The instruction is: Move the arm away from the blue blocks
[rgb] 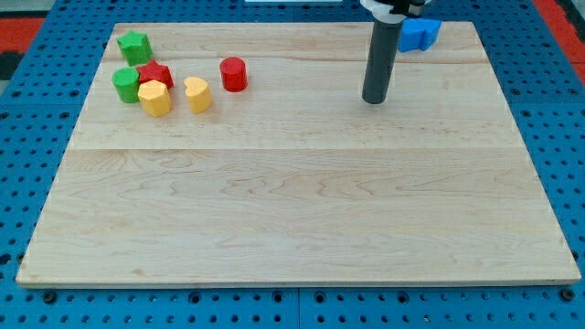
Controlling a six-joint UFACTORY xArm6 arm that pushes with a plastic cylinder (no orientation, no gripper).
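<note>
A blue block [420, 34] lies near the board's top right corner, partly hidden by the rod; whether it is one block or two pressed together I cannot tell. My tip [373, 100] rests on the wooden board [302, 201], a short way below and to the left of the blue block, not touching it. The dark rod rises from the tip toward the view's top.
At the view's top left sits a cluster: a green star block [133, 47], a green cylinder [125, 84], a red block [157, 75], a yellow block [154, 98], a yellow heart-like block [197, 94] and a red cylinder [234, 74]. A blue pegboard surrounds the board.
</note>
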